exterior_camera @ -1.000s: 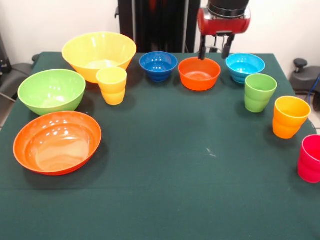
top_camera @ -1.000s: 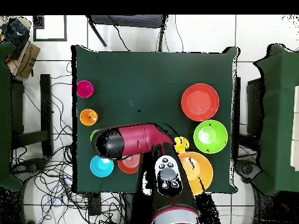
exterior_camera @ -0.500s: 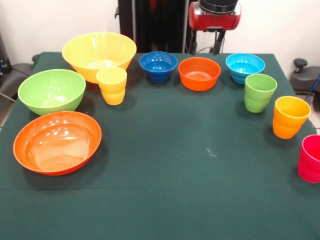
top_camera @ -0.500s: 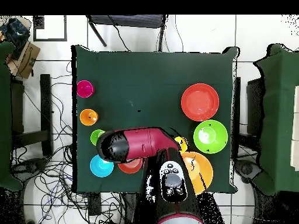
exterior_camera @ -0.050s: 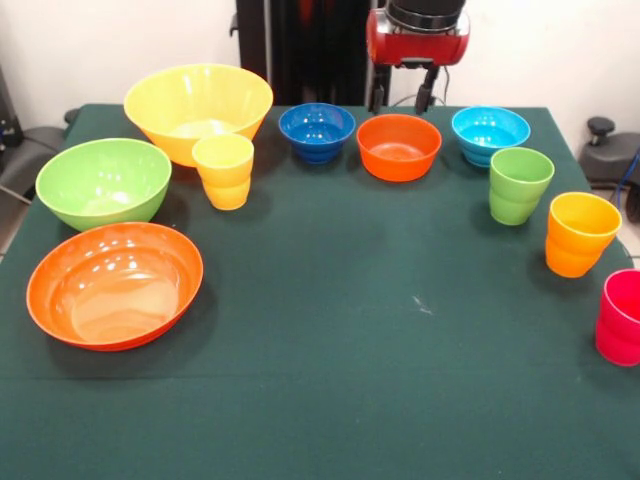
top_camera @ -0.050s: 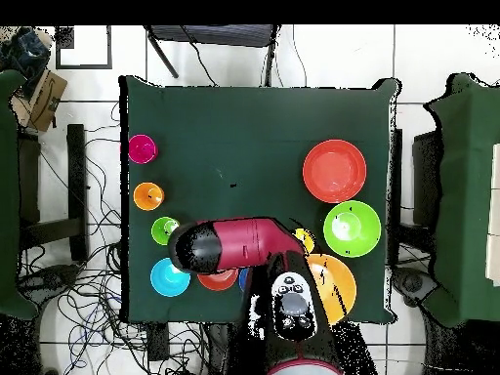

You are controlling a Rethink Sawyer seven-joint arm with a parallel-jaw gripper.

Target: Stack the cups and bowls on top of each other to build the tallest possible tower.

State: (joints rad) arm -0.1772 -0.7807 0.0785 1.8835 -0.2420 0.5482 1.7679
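Note:
My gripper (exterior_camera @ -0.050s: 401, 98) hangs open and empty just behind the small orange bowl (exterior_camera @ -0.050s: 399, 147), above the table's far edge. Beside that bowl sit the dark blue bowl (exterior_camera @ -0.050s: 317, 130) and the light blue bowl (exterior_camera @ -0.050s: 490, 133). The large yellow bowl (exterior_camera @ -0.050s: 198, 105), green bowl (exterior_camera @ -0.050s: 103, 180) and large orange bowl (exterior_camera @ -0.050s: 114, 283) line the left side, with a yellow cup (exterior_camera @ -0.050s: 223, 170) next to them. On the right stand a green cup (exterior_camera @ -0.050s: 520, 185), an orange-yellow cup (exterior_camera @ -0.050s: 581, 233) and a pink-red cup (exterior_camera @ -0.050s: 621, 317). Every piece stands alone; no tower shows. In the overhead view the arm (top_camera @ -0.050s: 225, 244) hides the gripper.
A dark green cloth (exterior_camera @ -0.050s: 350, 330) covers the table. From above, the arm partly covers the small orange bowl (top_camera @ -0.050s: 217, 282). The pink-red cup (top_camera @ -0.050s: 142, 148) sits close to the table's edge. Chairs and cables surround the table.
The gripper has shifted left along the far edge, from over the small orange bowl's right rim to behind its middle. The cups and bowls have not moved.

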